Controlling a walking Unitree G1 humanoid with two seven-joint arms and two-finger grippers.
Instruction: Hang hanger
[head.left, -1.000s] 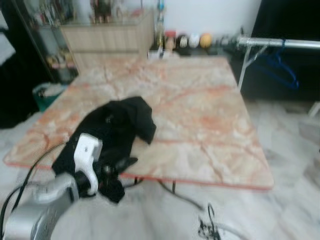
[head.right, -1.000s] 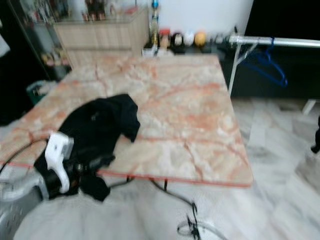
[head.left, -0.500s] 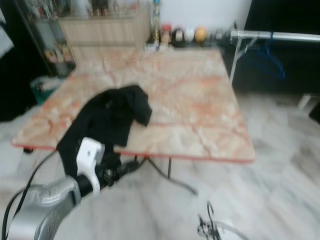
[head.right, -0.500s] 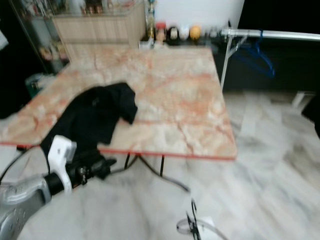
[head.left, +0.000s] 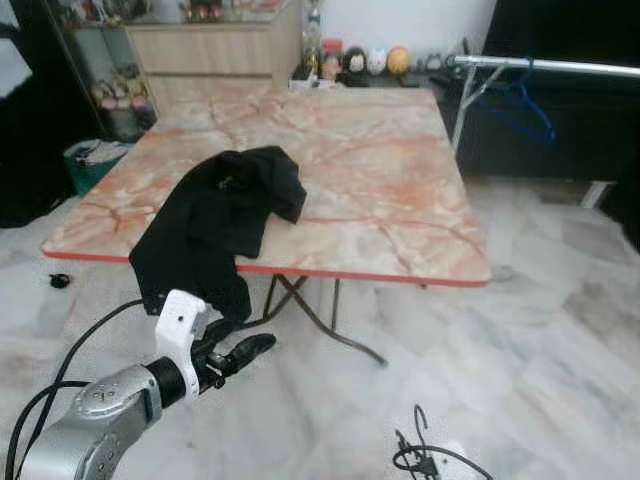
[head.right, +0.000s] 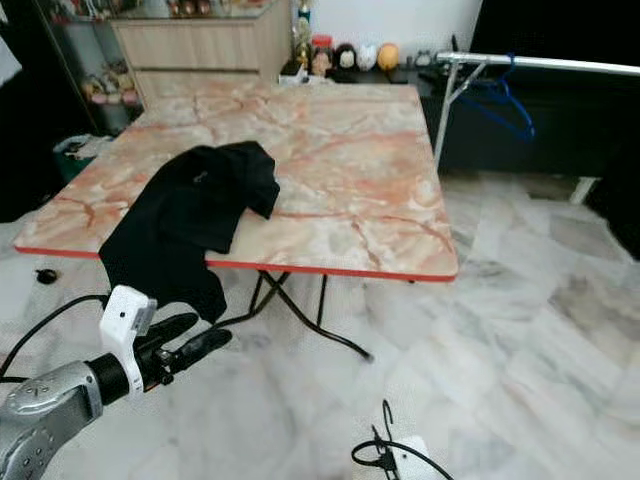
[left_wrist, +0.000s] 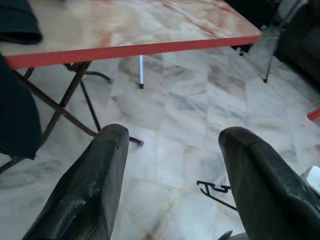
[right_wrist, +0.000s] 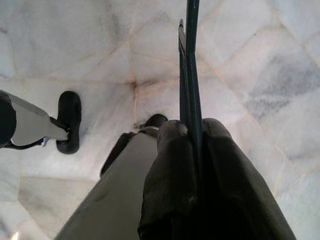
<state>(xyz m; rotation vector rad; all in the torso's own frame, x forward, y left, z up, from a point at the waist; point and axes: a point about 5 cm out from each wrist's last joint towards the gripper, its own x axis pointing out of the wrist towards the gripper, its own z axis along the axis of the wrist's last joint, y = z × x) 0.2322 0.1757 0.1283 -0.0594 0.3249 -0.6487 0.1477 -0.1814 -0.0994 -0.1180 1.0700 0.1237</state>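
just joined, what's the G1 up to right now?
It stands a little back from the marble-patterned folding table, where a black garment droops over the near edge. The left gripper is open and empty, held out low over the tiled floor. The right gripper is shut on a thin dark hanger, pointing down at the floor. The silver clothes rail, with a blue hanger on it, is off to the right past the table, so hanging is not yet done.
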